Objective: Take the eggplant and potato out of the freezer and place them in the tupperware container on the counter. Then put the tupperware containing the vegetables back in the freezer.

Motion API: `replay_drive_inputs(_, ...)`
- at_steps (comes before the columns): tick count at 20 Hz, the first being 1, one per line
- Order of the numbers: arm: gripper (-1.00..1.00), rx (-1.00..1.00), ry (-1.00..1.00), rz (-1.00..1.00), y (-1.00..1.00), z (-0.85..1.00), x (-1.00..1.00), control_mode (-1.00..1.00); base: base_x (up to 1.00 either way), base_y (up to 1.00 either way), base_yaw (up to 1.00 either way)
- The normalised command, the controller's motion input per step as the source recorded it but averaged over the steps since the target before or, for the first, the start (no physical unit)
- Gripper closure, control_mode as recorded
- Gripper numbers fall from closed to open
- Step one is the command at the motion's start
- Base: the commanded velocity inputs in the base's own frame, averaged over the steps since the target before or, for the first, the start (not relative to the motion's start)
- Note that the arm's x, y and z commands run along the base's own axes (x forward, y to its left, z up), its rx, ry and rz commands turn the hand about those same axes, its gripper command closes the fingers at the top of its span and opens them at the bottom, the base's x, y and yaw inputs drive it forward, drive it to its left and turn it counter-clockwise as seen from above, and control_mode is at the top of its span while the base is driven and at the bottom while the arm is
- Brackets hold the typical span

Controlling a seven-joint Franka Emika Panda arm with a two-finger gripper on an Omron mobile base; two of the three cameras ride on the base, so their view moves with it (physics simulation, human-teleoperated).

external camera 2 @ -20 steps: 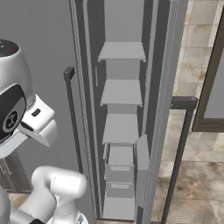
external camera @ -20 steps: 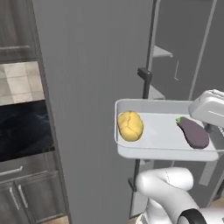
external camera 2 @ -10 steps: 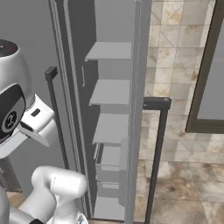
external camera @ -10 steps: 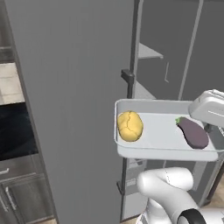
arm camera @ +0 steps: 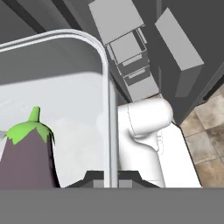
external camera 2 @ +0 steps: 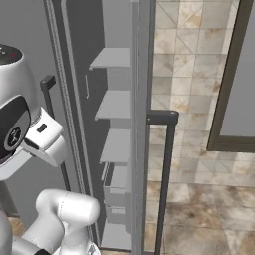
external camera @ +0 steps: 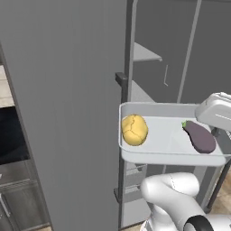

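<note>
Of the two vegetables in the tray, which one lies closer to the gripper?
The eggplant: dark purple with a green stem, it lies at the tupperware container's end beside the gripper, which clamps the rim. The yellow-tan potato sits at the far end.

You find no readable text, label, brand, number or sign on anything here; the only marking you see is a small emblem on the robot.

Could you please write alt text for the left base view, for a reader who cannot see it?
A pale tupperware container is held up in front of the open grey freezer, with the potato at its left end and the eggplant at its right. The robot's white arm curves below it.
</note>
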Motion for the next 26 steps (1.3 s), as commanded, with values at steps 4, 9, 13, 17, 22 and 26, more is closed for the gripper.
replay_drive_inputs(4,1.00,0.00,0.00,0.00,0.00,0.00,0.00,1.00,0.25,-0.29,-0.01)
replay_drive_inputs(9,1.00,0.00,0.00,0.00,0.00,0.00,0.00,1.00,0.38,-0.22,-0.06)
replay_drive_inputs(13,1.00,0.00,0.00,0.00,0.00,0.00,0.00,1.00,0.63,-0.03,-0.08)
replay_drive_inputs(17,1.00,0.00,0.00,0.00,0.00,0.00,0.00,1.00,0.78,0.00,-0.08)
replay_drive_inputs(22,1.00,0.00,0.00,0.00,0.00,0.00,0.00,1.00,0.91,0.00,-0.07)
replay_drive_inputs(26,1.00,0.00,0.00,0.00,0.00,0.00,0.00,1.00,0.99,0.00,-0.01)
